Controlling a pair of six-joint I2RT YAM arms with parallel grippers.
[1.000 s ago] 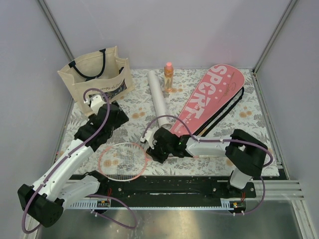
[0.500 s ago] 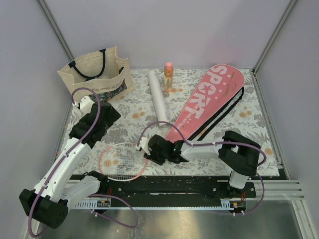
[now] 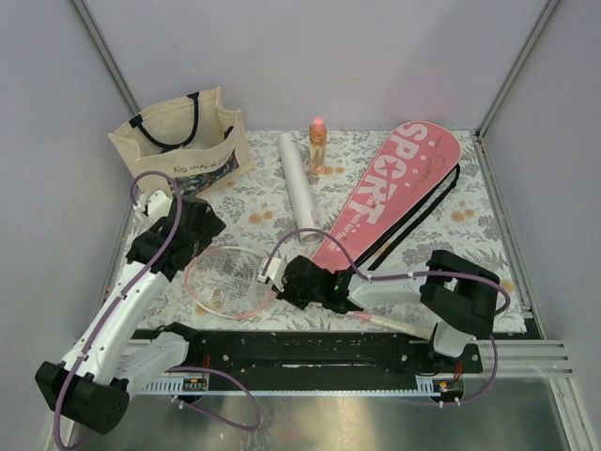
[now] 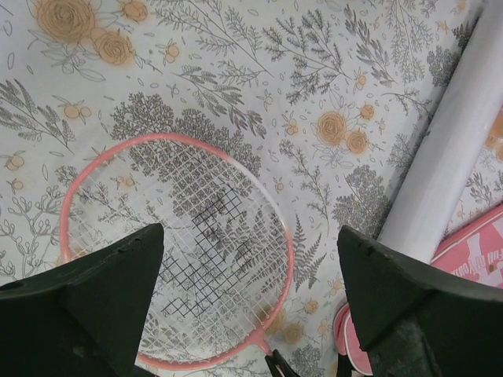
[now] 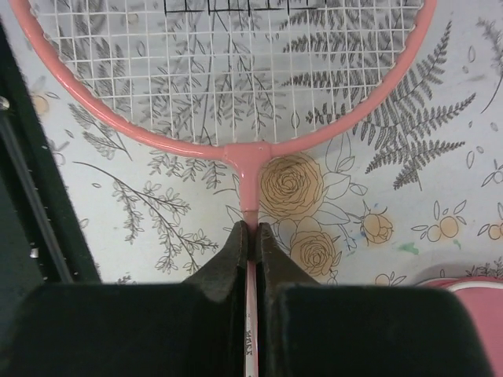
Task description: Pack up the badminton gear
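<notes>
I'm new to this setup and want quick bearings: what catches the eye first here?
The big pink cover lettered SPORT lies slantwise at the back right of the table. Near the front, the right hand is shut on the thin shaft of a pink-framed racket, while the left hand hangs open above its strung head.

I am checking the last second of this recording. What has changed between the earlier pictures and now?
The right gripper closed on the racket, on its shaft just below the head, and the head shifted away from the near edge. The left gripper, open, moved a little left. The tube, cover, bottle and bag stayed in place.
</notes>
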